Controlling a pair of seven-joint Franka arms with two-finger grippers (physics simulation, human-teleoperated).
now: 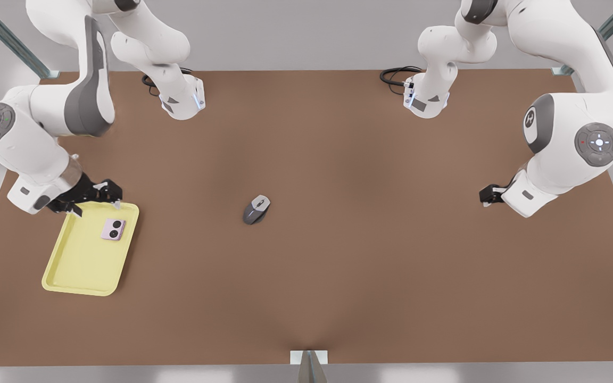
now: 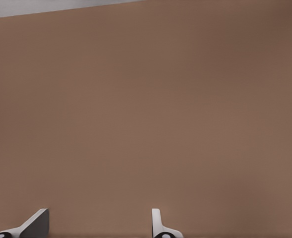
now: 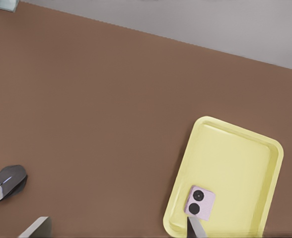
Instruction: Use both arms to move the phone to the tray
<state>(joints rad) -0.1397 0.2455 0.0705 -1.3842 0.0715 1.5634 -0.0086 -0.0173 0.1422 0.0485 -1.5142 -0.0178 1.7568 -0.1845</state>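
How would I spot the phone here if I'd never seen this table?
Start at the pale yellow tray near the front view's left edge of the brown table. Inside it, toward the end by the right end effector, lies the phone. It is small, flat and pale pink with two black circles, unlike the grey mouse mid-table.

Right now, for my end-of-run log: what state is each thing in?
phone: flat in the tray, cameras up, ungripped.
tray: flat on the table, holding the phone.
mouse: upright, untouched.
right end effector: open, at the tray's edge.
left end effector: open, empty, waiting.
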